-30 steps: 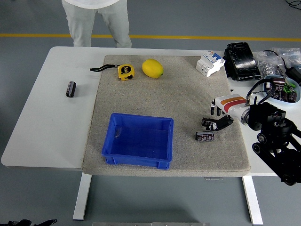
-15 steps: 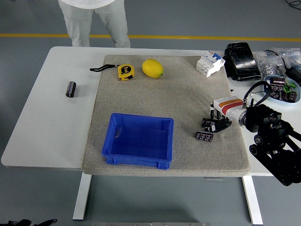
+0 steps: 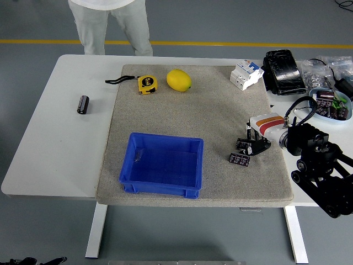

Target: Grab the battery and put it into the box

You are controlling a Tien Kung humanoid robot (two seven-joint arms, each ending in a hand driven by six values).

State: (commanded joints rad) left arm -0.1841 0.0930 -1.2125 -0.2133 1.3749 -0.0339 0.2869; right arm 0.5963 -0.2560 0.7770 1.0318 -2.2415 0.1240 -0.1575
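The battery (image 3: 239, 159), a small dark block with purple markings, lies on the grey mat (image 3: 209, 116) to the right of the blue box (image 3: 162, 164). The box is empty and sits at the mat's front left. My right hand (image 3: 249, 146) is down at the mat, closing around a second dark block just behind the battery. Its black fingers (image 3: 243, 144) point down, loosely bent, with nothing held. A white and orange wrist cuff sits behind the hand. The left arm is out of sight but for the hand's black fingertips at the bottom left edge.
A yellow tape measure (image 3: 147, 84), a lemon (image 3: 178, 80) and a white circuit breaker (image 3: 246, 73) line the mat's far edge. A black cylinder (image 3: 83, 104) lies on the bare table at left. A black bag (image 3: 283, 64) and a parts bowl (image 3: 331, 104) crowd the right. A person (image 3: 110, 22) stands beyond the table.
My right hand has drawn in and tipped its fingers down from a spread, leftward reach, settling closer around the second dark block. The battery has barely moved.
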